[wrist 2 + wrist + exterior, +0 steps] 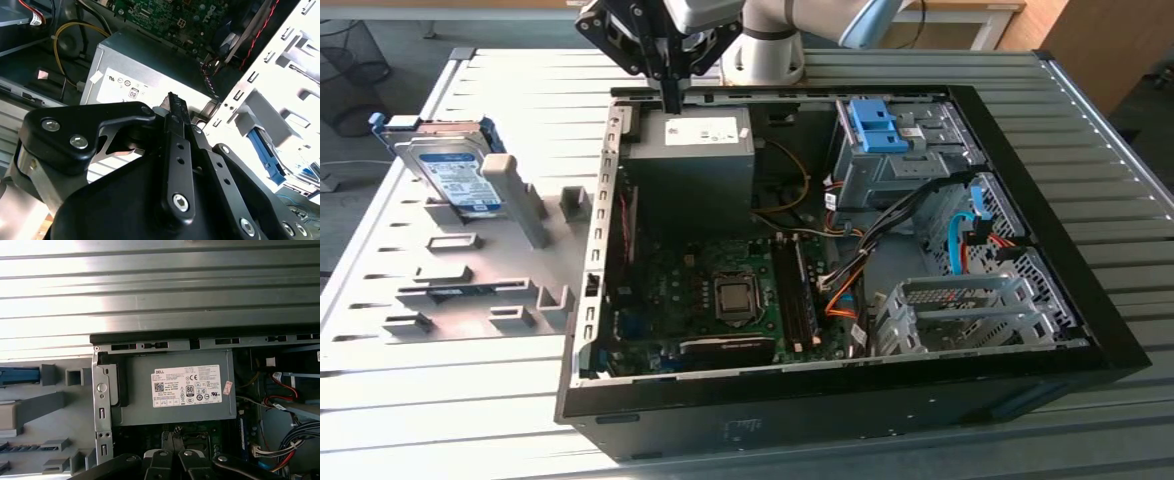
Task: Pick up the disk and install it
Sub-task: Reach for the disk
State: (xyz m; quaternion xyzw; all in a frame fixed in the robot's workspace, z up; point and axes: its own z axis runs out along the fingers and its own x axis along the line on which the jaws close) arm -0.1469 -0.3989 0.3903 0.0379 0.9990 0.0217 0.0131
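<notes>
The case (854,420) lies on the table (440,400). Beside the case, on the exterior view's left, the disk (454,175) stands in a rack (494,300). Inside the case, the power box (694,150) sits in the far corner by the rack. The gripper (671,100) hangs just above it.

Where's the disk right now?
In the exterior view, the disk stands on edge in the grey holder on that view's far left, outside the open computer case.
</notes>
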